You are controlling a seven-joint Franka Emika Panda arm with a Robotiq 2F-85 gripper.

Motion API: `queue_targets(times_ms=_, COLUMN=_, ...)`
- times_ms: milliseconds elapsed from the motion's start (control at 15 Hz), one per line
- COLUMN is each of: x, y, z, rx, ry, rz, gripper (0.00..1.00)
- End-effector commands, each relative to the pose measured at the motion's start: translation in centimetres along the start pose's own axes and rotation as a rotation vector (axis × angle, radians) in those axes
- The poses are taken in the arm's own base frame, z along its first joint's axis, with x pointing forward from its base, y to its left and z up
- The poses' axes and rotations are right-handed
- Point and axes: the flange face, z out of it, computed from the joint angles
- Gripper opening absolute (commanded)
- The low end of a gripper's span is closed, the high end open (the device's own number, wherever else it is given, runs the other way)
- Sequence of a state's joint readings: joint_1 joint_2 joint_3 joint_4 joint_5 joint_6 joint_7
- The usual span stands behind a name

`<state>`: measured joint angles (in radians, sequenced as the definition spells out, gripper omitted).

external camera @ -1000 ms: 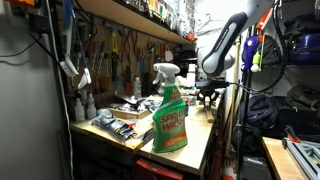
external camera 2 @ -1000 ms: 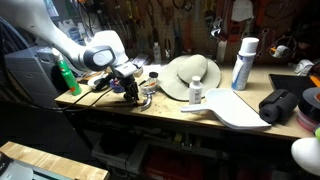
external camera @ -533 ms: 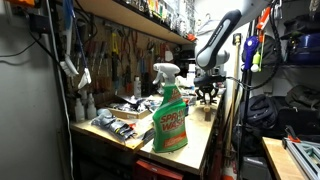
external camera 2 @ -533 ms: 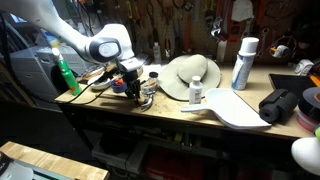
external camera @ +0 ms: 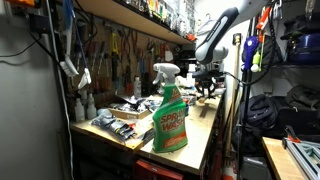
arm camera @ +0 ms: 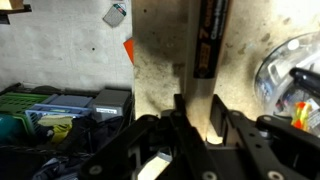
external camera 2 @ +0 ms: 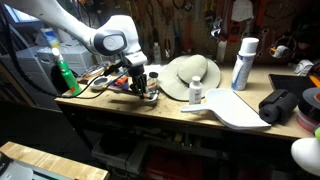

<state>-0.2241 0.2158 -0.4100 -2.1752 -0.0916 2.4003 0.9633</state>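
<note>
My gripper [external camera 2: 141, 88] hangs low over the left part of the workbench [external camera 2: 200, 112], just beside a clear round container [external camera 2: 149, 96]. It also shows at the far end of the bench in an exterior view [external camera: 206, 90]. In the wrist view the two black fingers [arm camera: 196, 125] stand close together with a narrow light tan piece [arm camera: 213, 128] between them. The piece is a wooden handle with a dark, orange-lettered label [arm camera: 206, 40], held above the bench. The clear container [arm camera: 295, 75] is at the right edge.
A green spray bottle [external camera: 169, 112] stands at the bench end and also shows in an exterior view [external camera 2: 64, 76]. A pale hat [external camera 2: 190, 72], a small white bottle [external camera 2: 196, 92], a white spray can [external camera 2: 243, 62], a white dustpan [external camera 2: 238, 108] and a black pouch [external camera 2: 282, 104] lie along the bench. Tools hang behind.
The arm has swung its elbow upward and the gripper has shifted right along the bench, toward the clear container. The fingers stay close together.
</note>
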Motion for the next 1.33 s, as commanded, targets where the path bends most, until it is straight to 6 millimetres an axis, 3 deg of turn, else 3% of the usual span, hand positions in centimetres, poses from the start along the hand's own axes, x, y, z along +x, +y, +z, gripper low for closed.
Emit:
queue_targets(times_ms=0, x=1.7, y=0.9, z=-2.3, rx=0.033, ry=0.017, rz=0.011, gripper=0.08)
queue_targets(times_ms=267, x=2.7, y=1.7, z=-5.2, rx=0.118, ry=0.057, rz=-0.009, gripper=0.08)
queue_targets(times_ms=533, x=1.7, y=2.1, z=-9.2, rx=0.274, ry=0.123, rz=-0.153, gripper=0.08)
queue_targets(times_ms=733, x=-0.3, y=2.3, z=-11.9, rx=0.332, ry=0.162, rz=-0.311, gripper=0.08)
queue_targets(times_ms=1267, x=-8.5, y=2.9, z=-12.5, rx=0.358, ry=0.273, rz=-0.745, gripper=0.08)
